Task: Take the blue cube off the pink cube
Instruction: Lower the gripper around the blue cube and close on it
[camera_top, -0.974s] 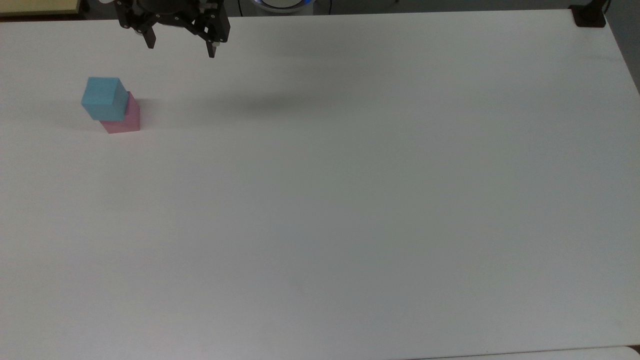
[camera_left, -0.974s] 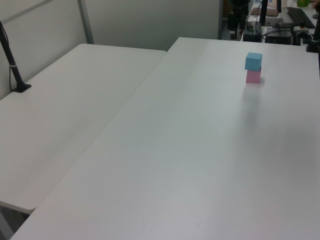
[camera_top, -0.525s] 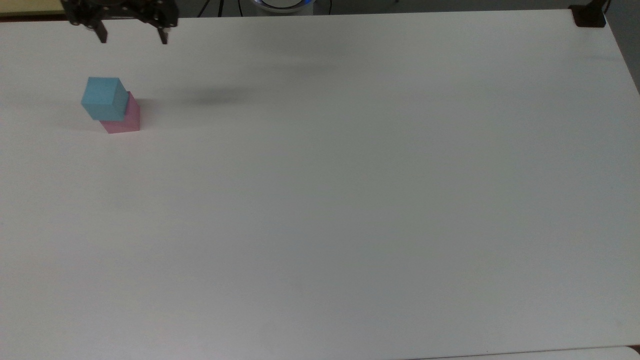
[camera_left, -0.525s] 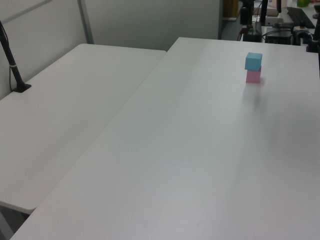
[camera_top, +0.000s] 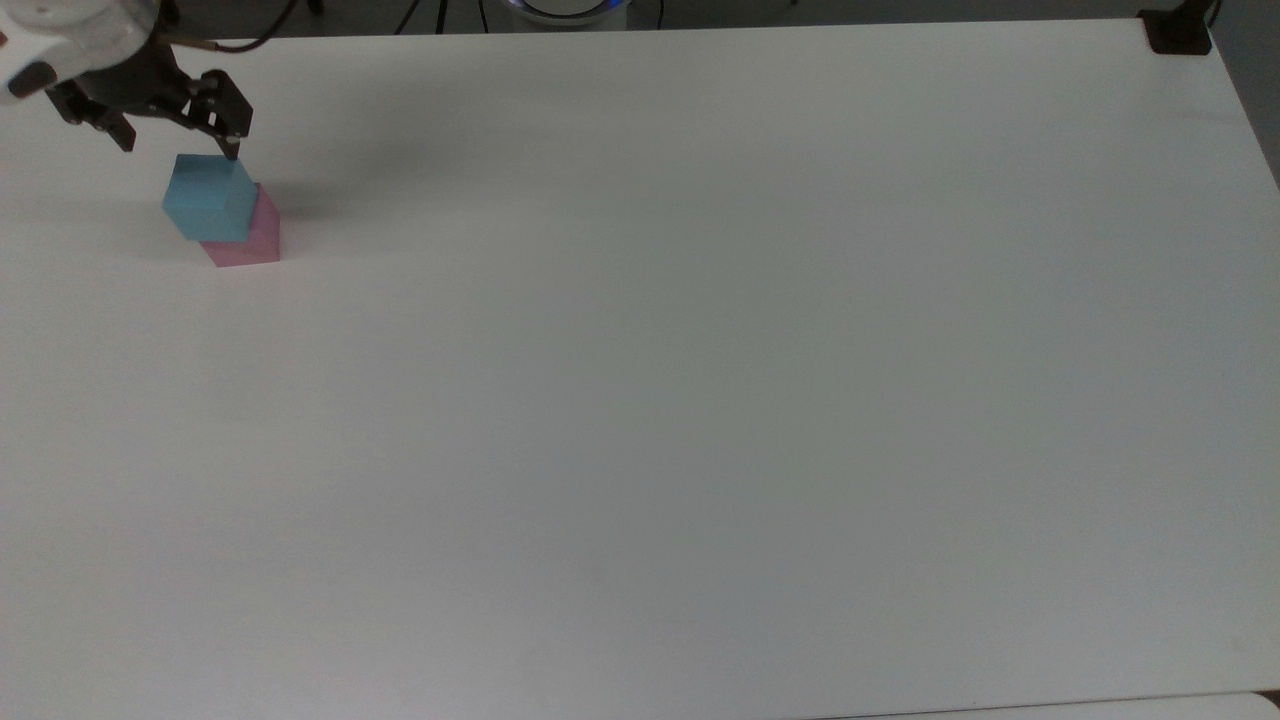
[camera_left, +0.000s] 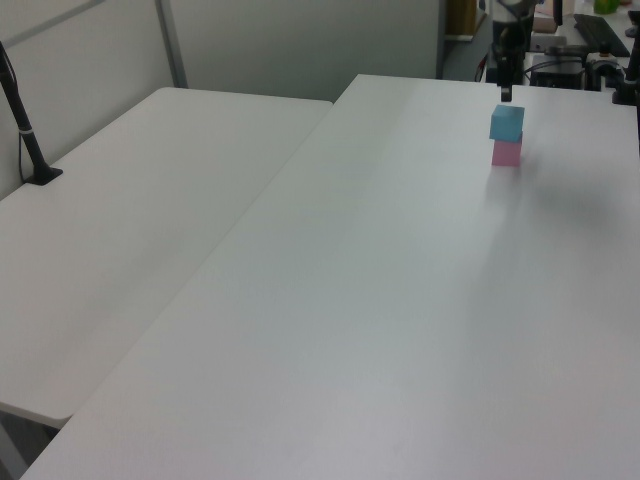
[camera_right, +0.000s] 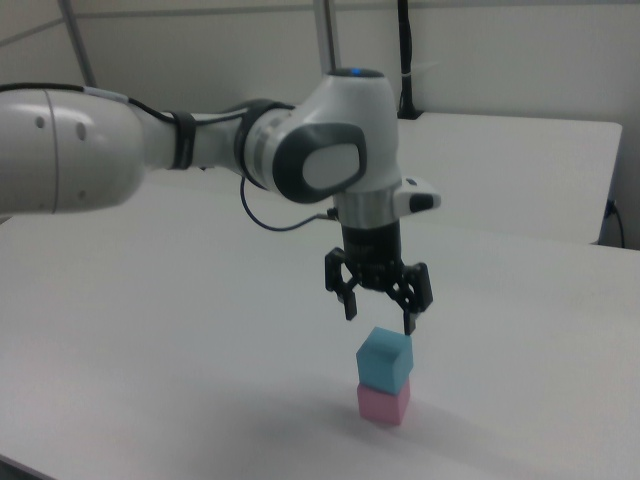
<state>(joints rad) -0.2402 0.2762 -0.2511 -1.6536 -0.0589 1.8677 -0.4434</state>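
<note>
1. Two cubes stand stacked on the white table (camera_top: 700, 400): the blue cube (camera_top: 208, 196) sits on top of the pink cube (camera_top: 250, 238), touching it. No other loose item lies on this tabletop.
2. Stack position: near the top view's left edge, toward the top view's upper corner. In the left view the blue cube (camera_left: 507, 122) and pink cube (camera_left: 506, 152) are at the far right end of the table. In the right view the blue cube (camera_right: 385, 359) and pink cube (camera_right: 384, 402) are low, right of centre.
3. In the right view the blue cube is turned a little against the pink one; edges do not line up exactly.
4. Gripper (camera_right: 380, 318) hangs just above the blue cube, pointing down, fingers spread wide and holding nothing. In the right view one fingertip is close over the cube's upper right edge; whether it touches, I cannot tell. The other fingertip is clear of the cube, on the right view's left.
5. Top view: gripper (camera_top: 178, 150) is at the upper edge of the blue cube, one fingertip at the cube's upper right corner.
6. Left view: one dark finger (camera_left: 506, 92) shows directly above the blue cube.
7. Arm (camera_right: 200, 150), white with grey joints, reaches in from the right view's left.
8. A second white table (camera_left: 130, 260) adjoins on the left view's left, with a black post (camera_left: 25, 130) at its edge.
</note>
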